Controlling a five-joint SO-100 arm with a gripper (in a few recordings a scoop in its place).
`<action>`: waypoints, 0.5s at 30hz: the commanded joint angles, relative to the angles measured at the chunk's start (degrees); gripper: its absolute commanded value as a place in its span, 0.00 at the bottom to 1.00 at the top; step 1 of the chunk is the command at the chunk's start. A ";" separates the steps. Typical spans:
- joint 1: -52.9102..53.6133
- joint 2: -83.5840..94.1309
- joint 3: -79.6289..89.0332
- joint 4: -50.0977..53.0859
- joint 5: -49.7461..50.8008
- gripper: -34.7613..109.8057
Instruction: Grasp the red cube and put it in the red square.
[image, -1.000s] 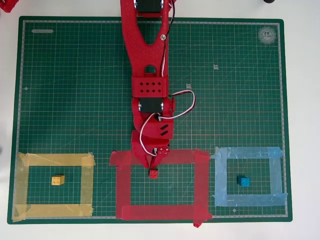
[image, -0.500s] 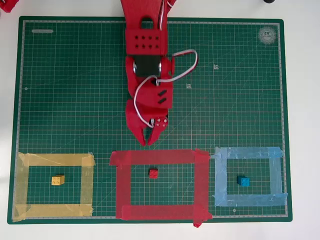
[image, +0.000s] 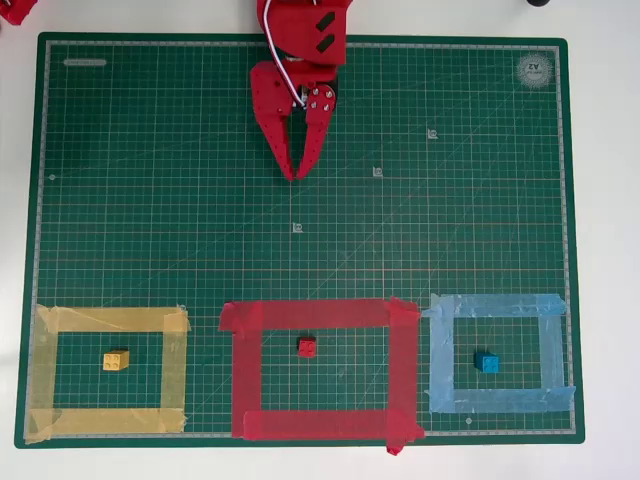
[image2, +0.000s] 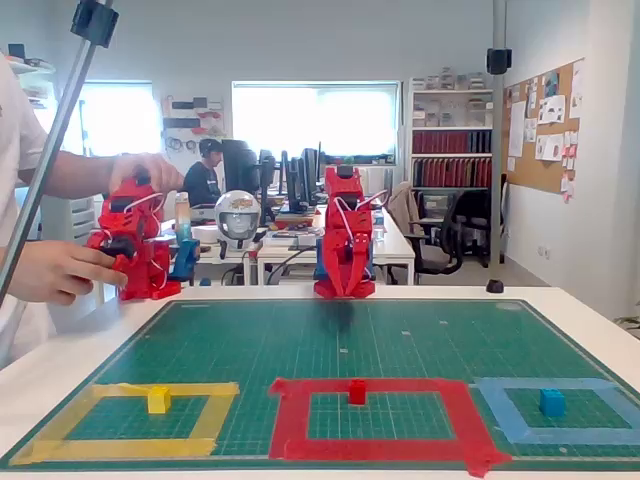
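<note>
Going left to right in the overhead view, we pass the yellow cube (image: 116, 360) in its yellow outline, then the red cube (image: 307, 347) lying free on the mat inside the red square (image: 318, 313), near its upper strip, then the blue cube (image: 488, 363) in the light-blue outline. Our gripper (image: 297, 172) sits well apart at the mat's far edge, empty, fingertips nearly together, pointing toward the cube. We judge the placing done.
</note>
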 joint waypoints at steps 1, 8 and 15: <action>-1.32 11.78 6.24 0.35 1.58 0.24; -0.88 22.59 13.80 0.70 1.58 0.23; 1.14 32.17 16.79 11.43 1.58 0.23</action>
